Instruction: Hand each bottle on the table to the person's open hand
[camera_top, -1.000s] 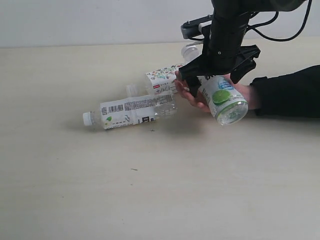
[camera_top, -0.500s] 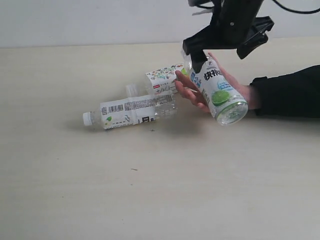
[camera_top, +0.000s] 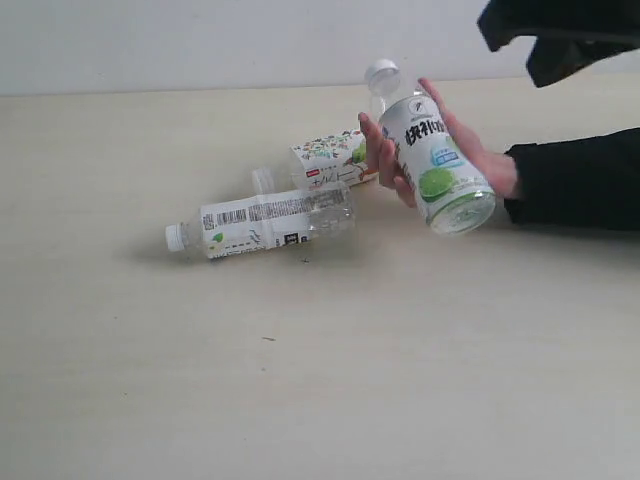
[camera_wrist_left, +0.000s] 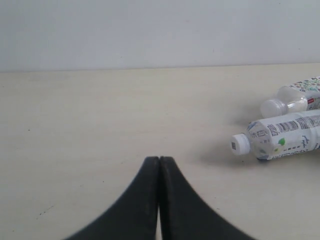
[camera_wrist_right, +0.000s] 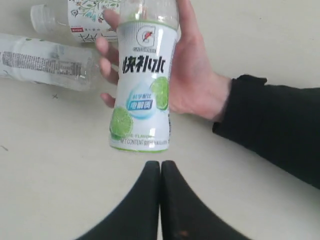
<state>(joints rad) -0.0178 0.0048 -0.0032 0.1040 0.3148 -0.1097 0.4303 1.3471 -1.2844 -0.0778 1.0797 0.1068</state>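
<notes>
Having left the lime bottle (camera_top: 437, 165) in the hand (camera_wrist_right: 195, 75), right gripper (camera_wrist_right: 160, 167) rose, jaws pressed together.

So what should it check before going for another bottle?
1. Handover: ok, the lime bottle sits in the person's hand.
2. Clearance: ok, the right pincer is apart from that hand.
3. Open for grasping: not ok, the right pincer and the left pincer are both shut.
4. Bottles left: ok, the barcode bottle and the fruit-label bottle lie uncovered on the table.
5. Hand free to receive: not ok, it is occupied.
</notes>
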